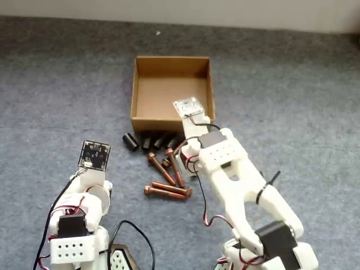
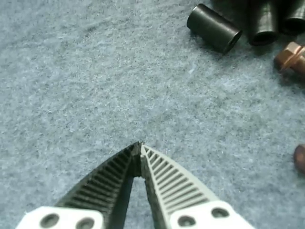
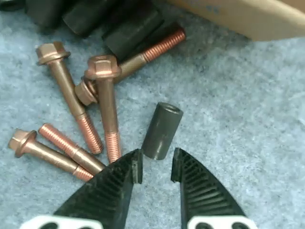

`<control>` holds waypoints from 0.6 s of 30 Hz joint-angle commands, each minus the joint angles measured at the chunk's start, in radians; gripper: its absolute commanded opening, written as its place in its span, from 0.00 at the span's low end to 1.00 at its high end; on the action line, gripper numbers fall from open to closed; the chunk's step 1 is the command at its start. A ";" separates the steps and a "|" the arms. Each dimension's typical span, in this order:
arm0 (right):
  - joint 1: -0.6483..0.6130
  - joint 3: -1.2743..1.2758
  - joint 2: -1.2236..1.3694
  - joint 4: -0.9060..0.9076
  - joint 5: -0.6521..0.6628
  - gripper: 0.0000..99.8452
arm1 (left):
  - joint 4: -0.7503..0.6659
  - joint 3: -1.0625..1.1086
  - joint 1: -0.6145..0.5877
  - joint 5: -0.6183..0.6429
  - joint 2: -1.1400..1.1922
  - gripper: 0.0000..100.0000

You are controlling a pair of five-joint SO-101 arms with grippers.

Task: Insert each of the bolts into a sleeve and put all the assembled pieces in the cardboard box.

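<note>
The right pincer (image 3: pixel 156 167) gapes at one end of a lone sleeve (image 3: pixel 162 131) beside the bolts (image 3: pixel 107 105), seemingly lined up to grab it; the left pincer (image 2: pixel 141 151) sits closed, empty.

Soft, even overhead light on the grey surface (image 1: pixel 292 84); shadows are faint and short. The cardboard box (image 1: pixel 135 93), at 12 o'clock, has inner walls darker than its floor. Copper bolts (image 3: pixel 107 105) carry dull glints; black sleeves (image 3: pixel 128 33) show little sheen.
</note>
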 commanded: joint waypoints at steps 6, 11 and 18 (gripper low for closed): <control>-0.007 -0.104 0.134 -0.077 -0.009 0.11 | 0.008 -0.042 -0.010 -0.009 -0.008 0.01; -0.007 -0.108 0.205 -0.108 -0.009 0.11 | 0.008 -0.042 -0.010 -0.009 -0.008 0.01; 0.013 -0.110 0.292 -0.108 -0.006 0.01 | 0.008 -0.042 -0.008 -0.009 -0.008 0.01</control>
